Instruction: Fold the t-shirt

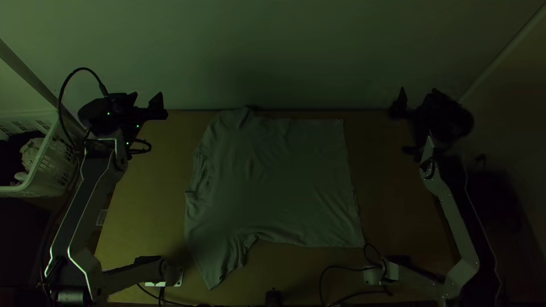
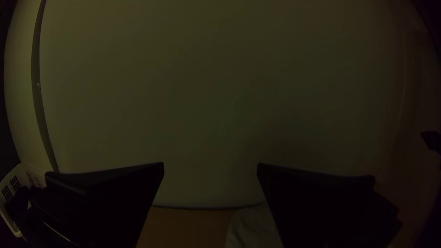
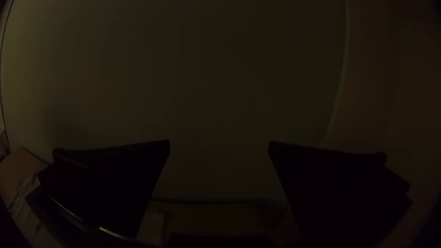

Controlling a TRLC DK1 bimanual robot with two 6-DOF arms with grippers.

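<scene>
Your t-shirt (image 1: 273, 182) lies spread and unfolded on the desk (image 1: 148, 187), somewhat wrinkled, its length running from the desk's left edge toward its right edge. The collar (image 1: 200, 173) faces the left edge; the hem (image 1: 352, 187) faces the right. One sleeve (image 1: 219, 258) slants toward the near left corner; the other lies rumpled at the far edge.

Your left hand (image 2: 210, 164) is by the desk's far left corner, fingers wide apart with nothing between them. Your right hand (image 3: 219, 141) is by the far right corner, likewise spread wide and holding nothing. Both have their fingers toward the wall (image 1: 284, 51), away from the cloth.

For the first fold, the left hand looks nearer the collar end and far sleeve, the right nearer the hem. Each would need to turn down and come inward; the near sleeve, well apart from both, asks the longer reach.
</scene>
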